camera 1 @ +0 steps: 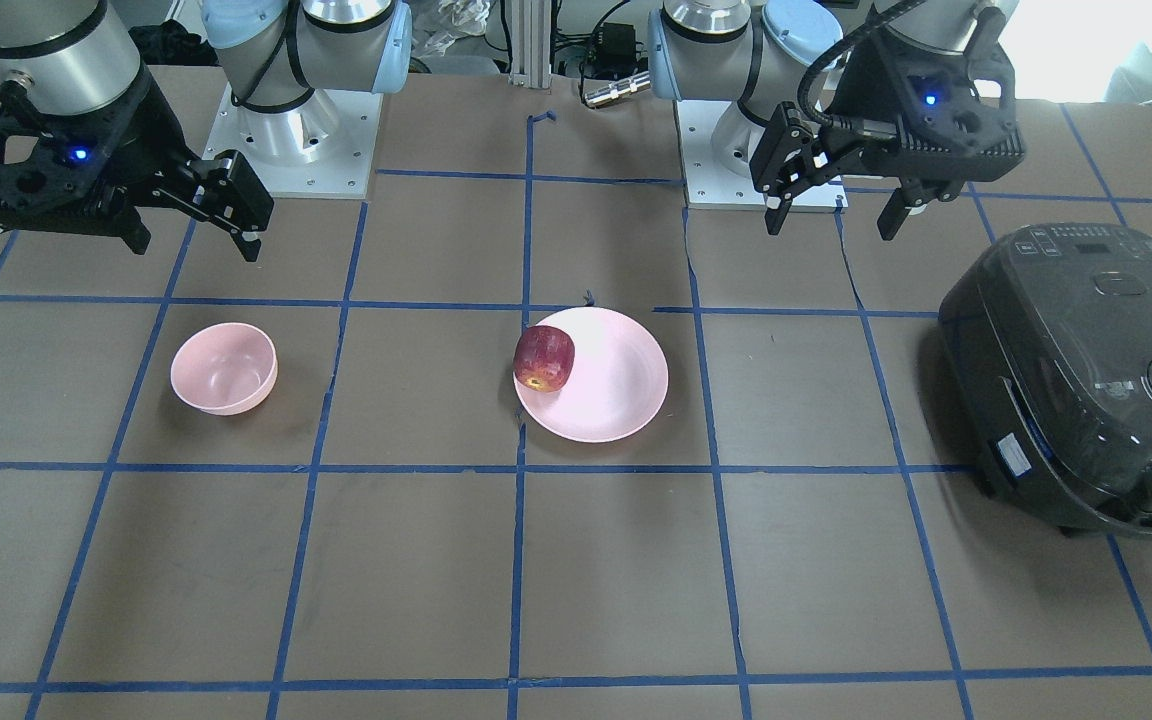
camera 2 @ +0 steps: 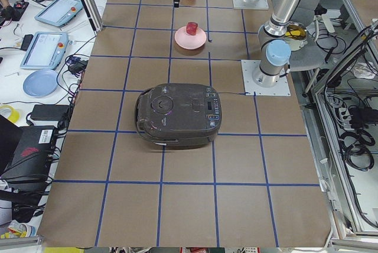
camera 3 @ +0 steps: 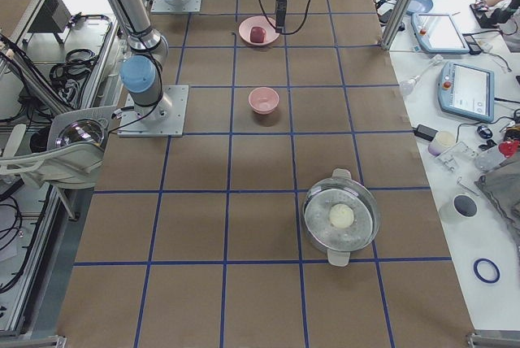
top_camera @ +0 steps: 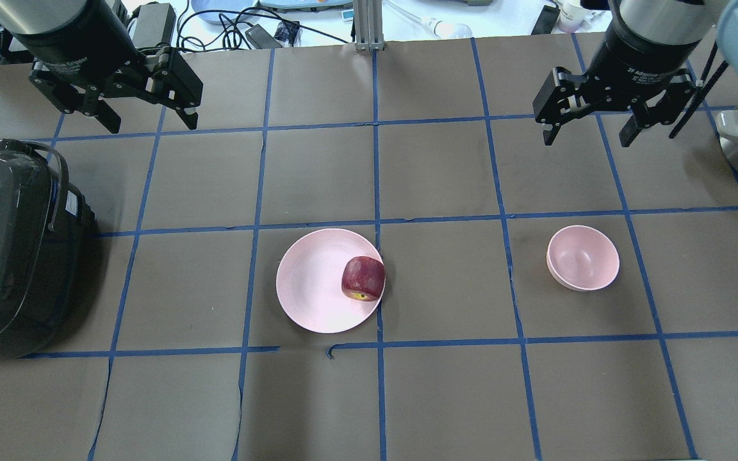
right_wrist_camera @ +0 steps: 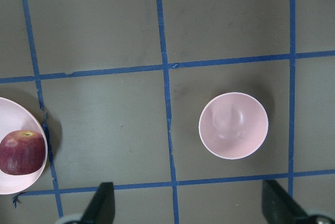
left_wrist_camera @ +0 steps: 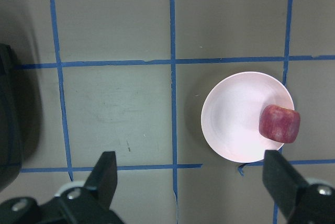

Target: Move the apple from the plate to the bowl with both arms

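The apple [top_camera: 363,278] lies on the plate [top_camera: 314,282], against the rim on the side that faces the bowl [top_camera: 582,257]. The bowl stands apart on the worktop [top_camera: 446,397], with a blue tape line between it and the plate.

Both tools hang above the far part of the worktop, touching nothing. The left tool [top_camera: 151,125] has its fingers spread wide, and so does the right tool [top_camera: 587,137].

The left wrist view looks straight down between two black fingers [left_wrist_camera: 107,174]. It shows the plate and apple off to one side, not under the tool. The right wrist view takes in the whole bowl and shows its inside bare. It catches only a slice of the plate with the apple at the frame's edge.

A dark rice cooker [top_camera: 10,250] sits on the left arm's side of the worktop, well apart from the plate. From the front it stands past the left tool [camera 1: 832,225], with the right tool [camera 1: 198,245] at the other end, over the bowl's side.

Only the exterior right view shows the whole of a steel pot [camera 3: 341,218] on the near part of the worktop. It seems to hold something pale and round, too small to make out.
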`<state>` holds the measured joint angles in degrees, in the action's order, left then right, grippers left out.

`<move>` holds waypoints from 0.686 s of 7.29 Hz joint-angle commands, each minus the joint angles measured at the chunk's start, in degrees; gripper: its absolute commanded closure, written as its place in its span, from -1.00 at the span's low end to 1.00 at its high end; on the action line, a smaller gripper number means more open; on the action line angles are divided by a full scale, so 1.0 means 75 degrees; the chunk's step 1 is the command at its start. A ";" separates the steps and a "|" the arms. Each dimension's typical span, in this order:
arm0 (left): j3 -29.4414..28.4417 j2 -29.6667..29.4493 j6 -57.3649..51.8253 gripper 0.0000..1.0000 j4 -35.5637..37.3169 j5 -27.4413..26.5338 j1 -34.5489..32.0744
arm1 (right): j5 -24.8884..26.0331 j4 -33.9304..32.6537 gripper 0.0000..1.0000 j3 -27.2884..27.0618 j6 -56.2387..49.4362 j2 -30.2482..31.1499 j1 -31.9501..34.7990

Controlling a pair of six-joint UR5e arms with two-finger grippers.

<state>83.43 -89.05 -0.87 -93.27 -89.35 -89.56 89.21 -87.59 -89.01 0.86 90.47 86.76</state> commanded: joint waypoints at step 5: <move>0.0020 -0.0103 0.0185 -1.00 -0.0021 0.0008 -0.0023 | 0.0000 -0.0017 -1.00 -0.0003 -0.0009 0.0019 -0.0024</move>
<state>83.49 -89.39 0.06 -93.40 -89.39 -89.51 89.21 -87.72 -89.03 0.83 90.61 86.63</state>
